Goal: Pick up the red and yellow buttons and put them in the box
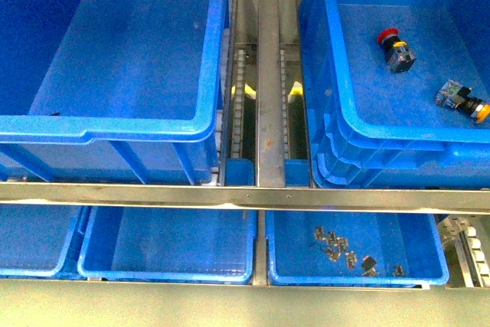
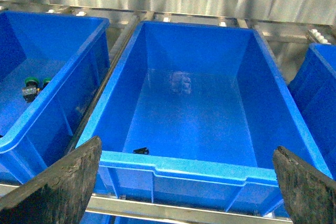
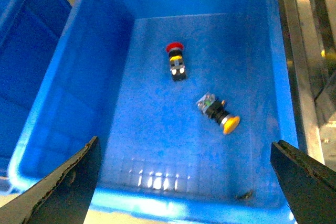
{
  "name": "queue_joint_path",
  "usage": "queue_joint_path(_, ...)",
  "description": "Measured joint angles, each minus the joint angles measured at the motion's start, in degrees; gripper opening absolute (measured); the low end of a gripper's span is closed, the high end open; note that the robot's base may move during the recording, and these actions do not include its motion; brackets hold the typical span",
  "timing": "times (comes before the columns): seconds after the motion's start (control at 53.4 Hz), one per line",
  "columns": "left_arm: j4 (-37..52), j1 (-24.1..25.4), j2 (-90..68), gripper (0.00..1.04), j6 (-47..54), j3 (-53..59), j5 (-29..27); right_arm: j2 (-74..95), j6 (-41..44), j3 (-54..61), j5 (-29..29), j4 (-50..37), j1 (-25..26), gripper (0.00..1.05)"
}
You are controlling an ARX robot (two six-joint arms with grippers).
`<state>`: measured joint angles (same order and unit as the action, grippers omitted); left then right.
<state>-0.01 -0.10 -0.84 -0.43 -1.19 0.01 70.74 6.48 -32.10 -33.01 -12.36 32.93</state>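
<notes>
Left crate: a deep blue crate on the left of the front view. Its floor looks bare there; the left wrist view shows only a small dark scrap near the front wall.
Left gripper: its two dark fingers stand wide apart over the near rim of that crate, with nothing between them.
Far-left bin: seen only by the left wrist camera, it holds green-capped buttons, which are not wanted.
Middle rails: a metal track runs between the two crates.
Box: the deep blue crate on the right.
Red button: lies on its side on the box floor.
Yellow button: lies on the same floor, near the red one but not touching.
Right gripper: spread open above the box and carrying nothing.
Lower trays: shallow blue trays sit below the front bar; the right one holds small metal parts.
Progress: one red and one yellow button already sit in the box. No other red or yellow button shows anywhere, so the job looks finished or close to it. Whether more wait out of sight cannot be told.
</notes>
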Motion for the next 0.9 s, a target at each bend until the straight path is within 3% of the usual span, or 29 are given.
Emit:
queue_joint_path(0.131, 0.0, 0.0, 0.0, 0.97, 0.0, 0.0, 0.0, -9.7, -1.6, 3.0, -2.1, 8.7, 2.7, 0.98)
queue_joint_path(0.262, 0.0, 0.0, 0.0, 0.97, 0.0, 0.0, 0.0, -11.8, -3.0, 3.8, -2.4, 7.3, 2.9, 0.97)
queue_joint_path(0.375, 0.0, 0.0, 0.0, 0.97, 0.0, 0.0, 0.0, -14.1, -4.9, 14.2, 2.1, -17.4, -0.5, 0.78)
queue_joint_path(0.449, 0.0, 0.0, 0.0, 0.97, 0.0, 0.0, 0.0, -18.0, -5.5, 18.5, 4.8, -24.4, -3.7, 0.65)
queue_joint_path(0.674, 0.0, 0.0, 0.0, 0.97, 0.0, 0.0, 0.0, -28.9, -5.7, 24.8, 13.6, -21.1, -13.0, 0.25)
queue_joint_path(0.749, 0.0, 0.0, 0.0, 0.97, 0.0, 0.0, 0.0, -33.9, -5.7, 26.6, 17.7, -18.4, -16.8, 0.04)
queue_joint_path(0.899, 0.0, 0.0, 0.0, 0.97, 0.0, 0.0, 0.0, -40.0, -5.8, 28.6, 22.1, -14.2, -21.5, 0.04)
